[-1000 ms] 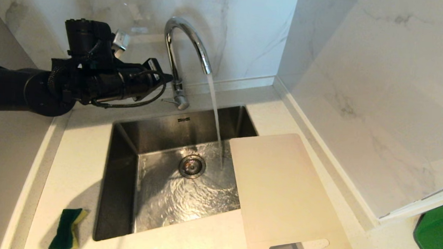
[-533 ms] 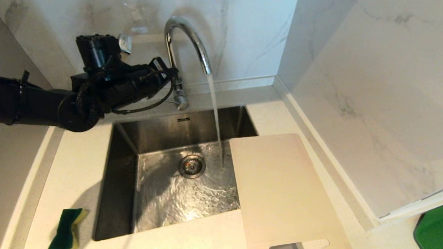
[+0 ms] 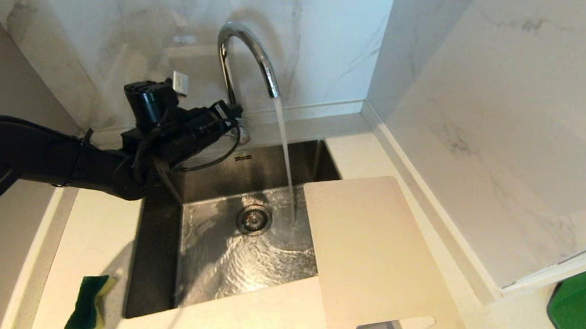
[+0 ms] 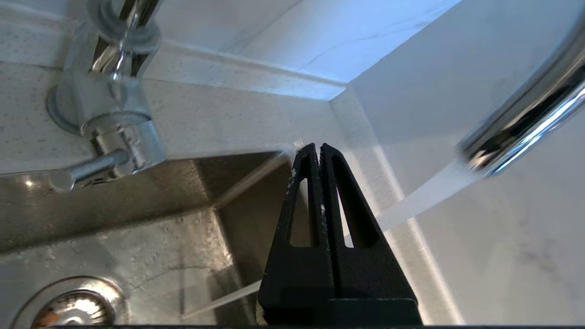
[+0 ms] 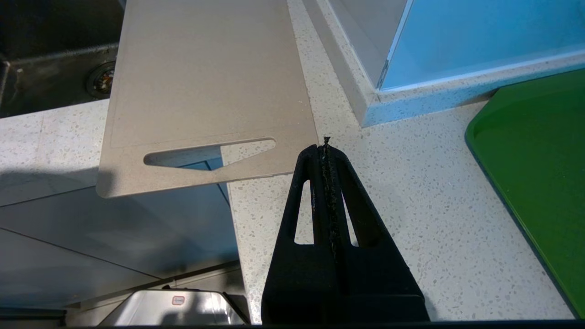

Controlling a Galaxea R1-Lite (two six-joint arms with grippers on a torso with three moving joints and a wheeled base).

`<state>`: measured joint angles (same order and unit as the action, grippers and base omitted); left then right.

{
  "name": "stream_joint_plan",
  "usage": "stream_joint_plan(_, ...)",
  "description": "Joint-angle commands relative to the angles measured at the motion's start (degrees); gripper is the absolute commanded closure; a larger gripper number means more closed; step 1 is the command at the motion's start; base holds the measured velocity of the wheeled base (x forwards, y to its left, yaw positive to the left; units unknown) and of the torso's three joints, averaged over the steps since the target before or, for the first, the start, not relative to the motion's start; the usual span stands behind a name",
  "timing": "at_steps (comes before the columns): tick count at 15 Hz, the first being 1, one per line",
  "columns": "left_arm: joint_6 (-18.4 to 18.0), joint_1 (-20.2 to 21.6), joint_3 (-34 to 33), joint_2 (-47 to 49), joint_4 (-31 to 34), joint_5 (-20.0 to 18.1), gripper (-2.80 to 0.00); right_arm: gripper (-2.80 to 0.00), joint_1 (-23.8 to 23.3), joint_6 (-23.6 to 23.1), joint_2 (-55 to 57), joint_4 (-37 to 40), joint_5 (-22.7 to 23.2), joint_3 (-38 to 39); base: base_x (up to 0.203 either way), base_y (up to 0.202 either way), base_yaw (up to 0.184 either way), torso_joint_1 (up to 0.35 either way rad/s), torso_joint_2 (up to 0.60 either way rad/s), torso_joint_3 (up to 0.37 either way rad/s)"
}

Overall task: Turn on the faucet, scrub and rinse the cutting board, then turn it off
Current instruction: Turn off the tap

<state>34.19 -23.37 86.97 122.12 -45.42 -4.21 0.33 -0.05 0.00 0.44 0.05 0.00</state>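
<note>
Currently, the tall shiny chrome gooseneck faucet (image 3: pixel 241 56) stands at the back rim of the rectangular stainless-steel sink (image 3: pixel 161 238), and a stream of water (image 3: pixel 286 154) falls from its arched spout onto the sink floor beside the round metal drain (image 3: pixel 254 219). The left gripper (image 3: pixel 235 112), on a black arm reaching in from the robot's left, is positioned at the base of the faucet, close to the thin side lever (image 4: pixel 89 169); its jaws are pressed together with nothing between them. In the left wrist view the lever projects sideways from the faucet body, apart from the jaw tips. The large thin cream-white rectangular plastic cutting board (image 3: pixel 376 259) lies flat on the speckled white stone surface (image 3: pixel 94 224), with its far left corner overhanging the right edge of the sink and its slotted handle end projecting past the near edge of the surface. The right gripper (image 5: pixel 325 148) hovers above the surface just beside the board's handle end, jaws clenched on nothing. A green-and-yellow sponge (image 3: pixel 87 301) lies on the surface left of the sink. A bright green flat tray (image 3: pixel 581 310) occupies the surface at the far right, well apart from the board.
</note>
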Motion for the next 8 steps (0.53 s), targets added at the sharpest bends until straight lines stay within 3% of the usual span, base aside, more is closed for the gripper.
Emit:
stream_joint_plan(1,-0.8,0.0,-1.8,1.5,-3.1,-0.1,0.0,0.0,0.0,0.0,0.0,0.0,0.0,0.1,0.0,0.0,0.0,0.0,0.0,0.0)
stream_joint_plan(8,-2.5,-0.6,-3.6,4.5,-8.7,-0.4,0.0,0.0,0.0,0.0,0.0,0.0,0.0,0.1,0.0,0.0,0.0,0.0,0.0,0.0)
